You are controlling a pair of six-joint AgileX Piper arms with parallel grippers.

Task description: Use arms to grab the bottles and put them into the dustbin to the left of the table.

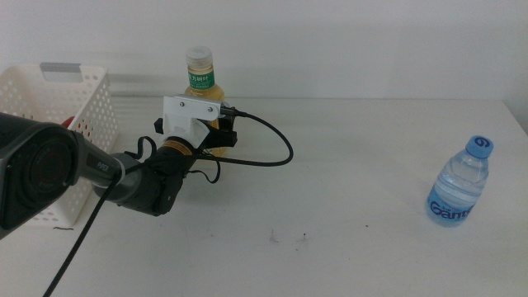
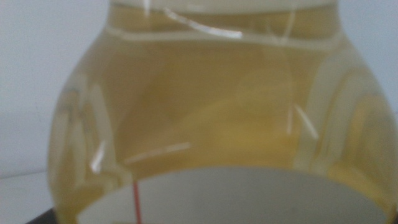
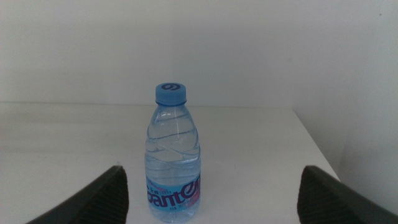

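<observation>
- At the table's back-left, my left gripper [image 1: 216, 136] sits against the lower body of the yellow tea bottle [image 1: 200, 82], which stands upright just beside the dustbin [image 1: 82, 99].
- Left wrist view: tea bottle [image 2: 205, 112] fills the lens, pressed right up close; the jaws are spread open, not pinching it.
- Right gripper [image 3: 211, 193]: jaws spread wide, nothing between them, aimed at the water bottle [image 3: 173, 155], which stands a little ahead, not touching.
- Water bottle [image 1: 462, 186] upright near the table's right edge in the middle view, well apart from the dustbin; my right arm is out of that view.
- Progress, my read: early. Two bottles on the table [image 1: 346, 190], neither binned. A bit of red shows through the dustbin's holes; can't say what.
- Left to do: lift the tea bottle, drop it in, then the water bottle.
</observation>
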